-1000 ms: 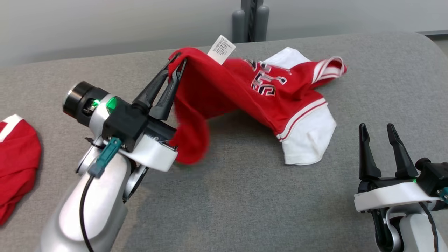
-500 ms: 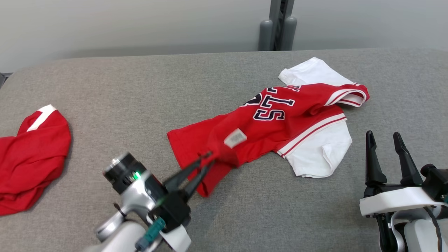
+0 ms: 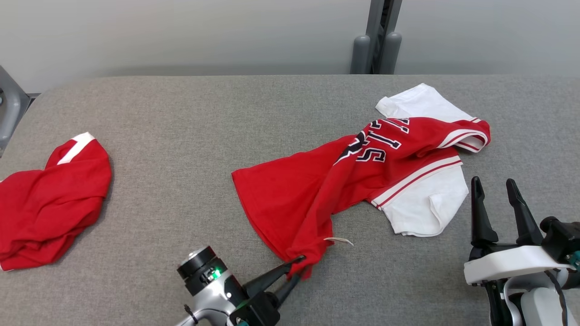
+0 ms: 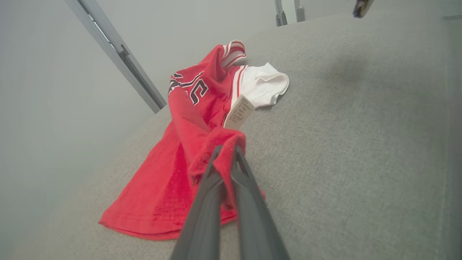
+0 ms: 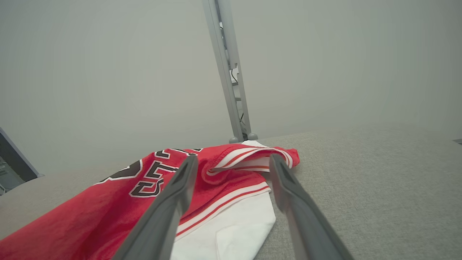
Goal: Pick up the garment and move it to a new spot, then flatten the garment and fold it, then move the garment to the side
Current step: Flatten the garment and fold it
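Left end effector (image 3: 297,268) pinches the hem corner of the red garment (image 3: 317,190), which lies rumpled mid-counter (image 3: 195,127); right end effector (image 3: 493,181) stands open near its white sleeve. Flattening seems in hand; next, the right needs an opposite edge to pull taut

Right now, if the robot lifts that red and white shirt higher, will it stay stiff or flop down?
Probably flop: the shirt wrinkles and bunches where the left end effector pinches its hem, so it looks soft. It likely weighs little, since one fingertip pinch grips it. It shouldn't roll; it would probably drag across the grey surface.
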You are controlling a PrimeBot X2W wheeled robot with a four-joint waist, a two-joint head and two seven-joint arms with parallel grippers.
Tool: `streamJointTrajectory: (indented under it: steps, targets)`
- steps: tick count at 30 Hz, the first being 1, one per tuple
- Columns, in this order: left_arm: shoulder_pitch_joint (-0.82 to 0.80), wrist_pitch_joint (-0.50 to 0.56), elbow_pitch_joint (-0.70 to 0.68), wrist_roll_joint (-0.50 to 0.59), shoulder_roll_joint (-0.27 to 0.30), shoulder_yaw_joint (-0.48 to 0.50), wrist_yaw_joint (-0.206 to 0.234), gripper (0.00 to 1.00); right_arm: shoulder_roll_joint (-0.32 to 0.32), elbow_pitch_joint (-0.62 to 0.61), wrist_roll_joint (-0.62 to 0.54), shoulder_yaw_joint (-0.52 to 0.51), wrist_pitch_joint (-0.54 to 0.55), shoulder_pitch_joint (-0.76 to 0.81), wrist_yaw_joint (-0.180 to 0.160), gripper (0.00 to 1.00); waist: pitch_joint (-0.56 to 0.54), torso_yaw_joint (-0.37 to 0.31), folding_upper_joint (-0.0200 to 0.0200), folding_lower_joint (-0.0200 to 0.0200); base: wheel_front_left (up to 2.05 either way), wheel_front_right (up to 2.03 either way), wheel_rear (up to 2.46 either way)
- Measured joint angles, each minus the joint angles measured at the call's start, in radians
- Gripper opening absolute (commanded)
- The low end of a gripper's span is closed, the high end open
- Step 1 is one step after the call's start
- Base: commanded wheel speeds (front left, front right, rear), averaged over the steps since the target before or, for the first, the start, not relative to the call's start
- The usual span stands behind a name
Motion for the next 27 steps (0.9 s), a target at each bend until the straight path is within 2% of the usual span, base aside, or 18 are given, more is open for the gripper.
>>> streamJointTrajectory:
  steps: [4, 9, 13, 20, 27]
  targets:
    - [0.012, 0.0, -0.009, -0.059, -0.012, -0.012, -0.02, 1.0, 0.0, 0.009, 0.0, -0.002, 0.0, 0.0, 0.0, 1.0, -0.006, 0.003, 0.0, 0.0, 0.0, 0.0, 0.0]
    - [0.031, 0.0, -0.086, -0.139, -0.01, 0.048, -0.033, 1.0, 0.0, 0.015, 0.0, -0.007, 0.0, 0.0, 0.0, 1.0, -0.012, 0.005, 0.0, 0.0, 0.0, 0.0, 0.0]
    - [0.051, 0.0, -0.163, -0.196, -0.02, 0.183, -0.018, 1.0, 0.0, 0.01, -0.001, -0.017, 0.0, 0.0, 0.0, 1.0, -0.016, 0.004, 0.0, 0.0, 0.0, 0.0, 0.0]
    - [0.092, 0.0, -0.24, -0.233, -0.112, 0.496, 0.08, 1.0, 0.0, -0.005, -0.016, -0.028, 0.0, 0.001, 0.0, 1.0, -0.015, -0.006, 0.0, 0.0, 0.0, 0.0, 0.0]
    - [0.142, 0.0, -0.198, -0.227, -0.196, 0.691, 0.091, 1.0, 0.0, 0.003, -0.045, -0.03, 0.0, 0.003, 0.0, 1.0, -0.013, -0.017, 0.0, 0.0, 0.0, 0.0, 0.0]
